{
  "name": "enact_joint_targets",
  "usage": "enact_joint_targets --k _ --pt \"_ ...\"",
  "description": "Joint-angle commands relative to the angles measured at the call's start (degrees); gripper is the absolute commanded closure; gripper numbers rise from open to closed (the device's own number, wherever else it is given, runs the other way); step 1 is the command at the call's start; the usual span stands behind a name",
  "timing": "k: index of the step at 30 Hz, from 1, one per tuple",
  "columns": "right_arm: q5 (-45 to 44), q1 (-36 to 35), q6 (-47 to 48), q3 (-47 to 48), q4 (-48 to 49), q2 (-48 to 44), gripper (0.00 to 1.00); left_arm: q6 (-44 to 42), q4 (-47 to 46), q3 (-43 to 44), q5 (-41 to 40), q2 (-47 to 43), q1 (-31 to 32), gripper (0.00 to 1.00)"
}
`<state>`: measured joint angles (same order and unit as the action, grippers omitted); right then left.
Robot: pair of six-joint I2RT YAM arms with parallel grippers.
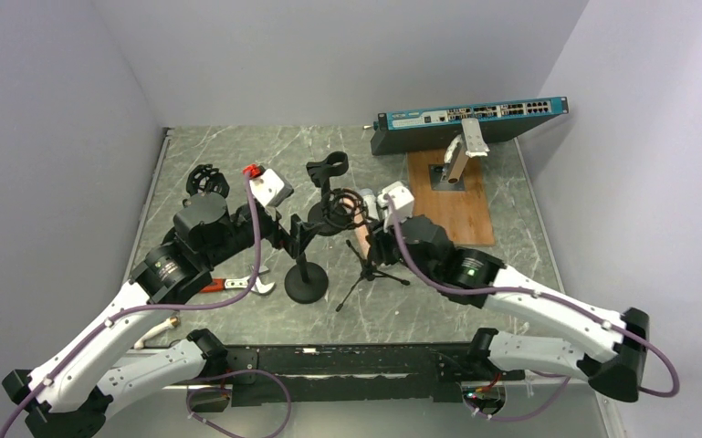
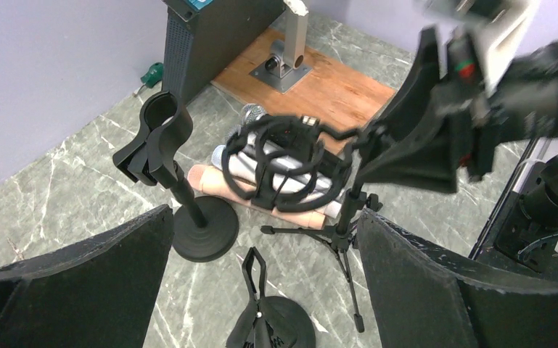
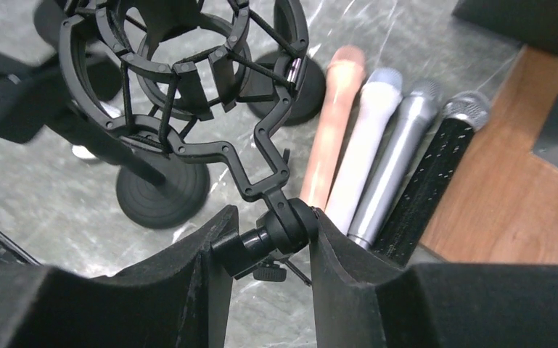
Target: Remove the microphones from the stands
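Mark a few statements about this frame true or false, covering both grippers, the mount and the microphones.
1. The right gripper is clamped on the swivel joint below the shock mount. True.
2. A microphone sits inside the shock mount. False: its ring is empty.
3. Four microphones lie side by side on the table. True.
4. The left gripper grips the round-base stand. False: it is open and holds nothing.

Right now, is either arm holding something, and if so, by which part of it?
The right jaws clamp the tripod stand at the swivel joint just under its shock mount. The left jaws stand open and hold nothing.
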<state>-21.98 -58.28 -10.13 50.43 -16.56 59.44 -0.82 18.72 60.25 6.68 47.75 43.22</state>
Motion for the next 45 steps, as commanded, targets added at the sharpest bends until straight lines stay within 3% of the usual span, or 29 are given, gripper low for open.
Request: enact_joint_targets --k 1,5,13,15,16,19,23,26,31,38,42,45 --pt "-6.7 -0.1 -3.0 6.8 -4.0 -5.6 1.00 0.4 -0.8 2.1 0.2 -1.0 0.3 0.01" --pt "-8.4 0.4 -3.0 8.9 -7.8 -4.9 1.00 0.4 -0.7 2.2 0.4 -1.1 0.3 0.01" --pt "2.5 0.4 -3.9 6.1 -4.3 1.5 0.99 0.4 -1.3 1.5 -1.4 -2.0 0.3 0.01" --pt "2.3 0.4 -4.9 6.2 -5.3 3.1 0.67 0.4 -1.4 1.4 -1.8 -2.3 0.5 0.01" --pt "2.4 0.4 -5.1 6.2 -5.4 3.2 0.60 0.3 -1.4 1.4 -1.9 -2.3 0.4 0.01" --pt "3.5 0.4 -5.2 5.6 -4.5 1.6 0.45 0.4 -1.3 1.6 -1.5 -2.1 0.4 0.01" --pt "3.7 0.4 -5.2 4.9 -2.9 -2.2 0.17 0.3 -1.2 1.7 -1.5 -2.1 0.4 0.01" --pt "3.4 0.4 -5.4 5.8 -3.5 -3.4 0.08 0.3 -1.4 1.4 -1.7 -2.3 0.4 0.01" --pt "5.0 0.5 -5.6 7.4 -4.2 -4.5 0.02 0.4 -1.4 1.4 -1.6 -1.9 0.4 0.01" --pt "13.5 0.4 -7.8 11.2 -2.1 -4.9 0.01 0.4 -1.8 1.2 -1.7 -2.1 0.4 0.01" --pt "7.0 0.5 -8.7 14.0 -3.8 -5.5 0.01 0.4 -1.9 1.1 -1.7 -2.2 0.4 0.01" --pt "3.7 0.5 -8.5 14.9 -4.4 -4.5 0.06 0.4 -1.8 1.1 -1.6 -2.1 0.5 0.01"
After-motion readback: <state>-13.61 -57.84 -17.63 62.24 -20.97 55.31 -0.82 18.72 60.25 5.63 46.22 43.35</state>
